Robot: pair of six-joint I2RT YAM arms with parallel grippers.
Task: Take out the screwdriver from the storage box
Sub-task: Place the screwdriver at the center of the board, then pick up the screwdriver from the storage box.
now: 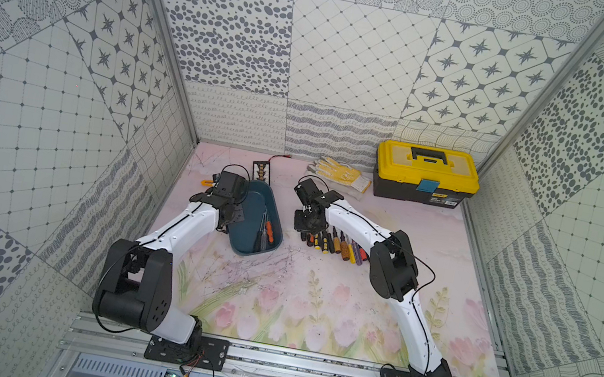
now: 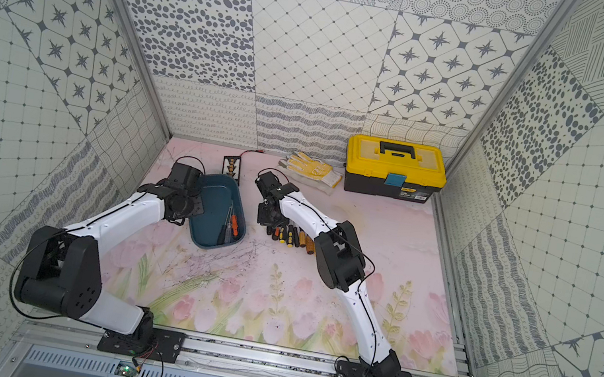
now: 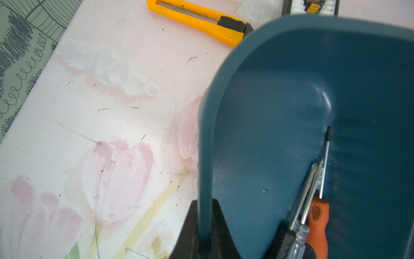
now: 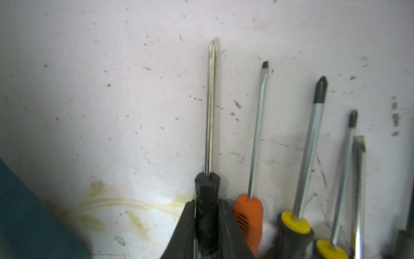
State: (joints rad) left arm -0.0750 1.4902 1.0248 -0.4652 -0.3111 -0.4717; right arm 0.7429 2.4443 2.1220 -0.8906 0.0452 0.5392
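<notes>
Clamping the box (image 3: 280, 101) by its long wall: left gripper (image 3: 204, 216) pinched nearly shut on it, 1 finger (image 3: 220, 226) inside, 1 outside. Box is lidless and sits on the mat (image 1: 313, 305). It holds 3 drivers bunched along the wall facing the right arm, tips toward the back: orange-handled (image 3: 318, 224), clear-handled (image 3: 299, 242), black-handled (image 3: 282, 243). Rest of the box floor is bare.

Right gripper (image 4: 207, 215): jaws a narrow gap apart, clamped on the black handle of a screwdriver (image 4: 210, 107). That one is outside the box, at the box-side end of the row (image 1: 336, 244) on the mat, just beside an orange driver (image 4: 248, 215). Can't tell if its shaft touches the mat.

Toolbox (image 1: 426, 174) in the back corner: yellow lid shut, contents hidden.
</notes>
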